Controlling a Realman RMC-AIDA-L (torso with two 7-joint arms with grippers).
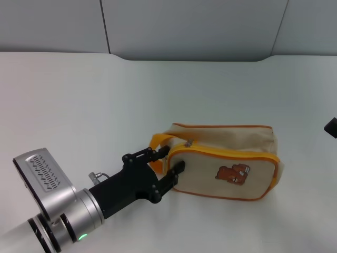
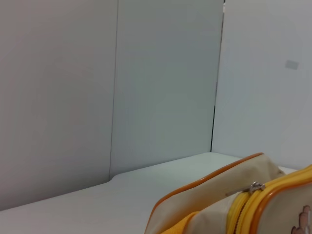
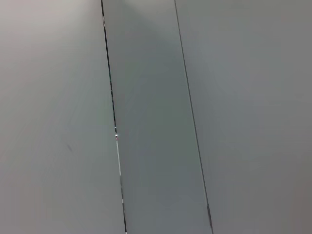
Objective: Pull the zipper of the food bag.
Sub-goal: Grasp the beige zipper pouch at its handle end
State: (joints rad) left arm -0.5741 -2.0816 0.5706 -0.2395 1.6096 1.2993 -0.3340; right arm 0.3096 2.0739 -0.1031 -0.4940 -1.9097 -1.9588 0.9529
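Observation:
The food bag (image 1: 226, 161) lies on the white table (image 1: 79, 105), bear patch (image 1: 233, 173) facing me. The orange-yellow zipper (image 1: 231, 153) runs around the panel edge, and its small silver pull tab (image 1: 188, 143) sits near the bag's left end. The orange loop handle (image 1: 158, 141) sticks out at that end. My left gripper (image 1: 171, 160) is open at the bag's left end, one finger by the handle and one against the panel's corner. The left wrist view shows the bag (image 2: 214, 200), the zipper (image 2: 239, 209) and the tab (image 2: 254, 187) close up. Only a dark bit of my right gripper (image 1: 331, 127) shows at the right edge.
Grey wall panels (image 1: 184, 26) stand behind the table's far edge. The right wrist view shows only wall panels (image 3: 146, 117).

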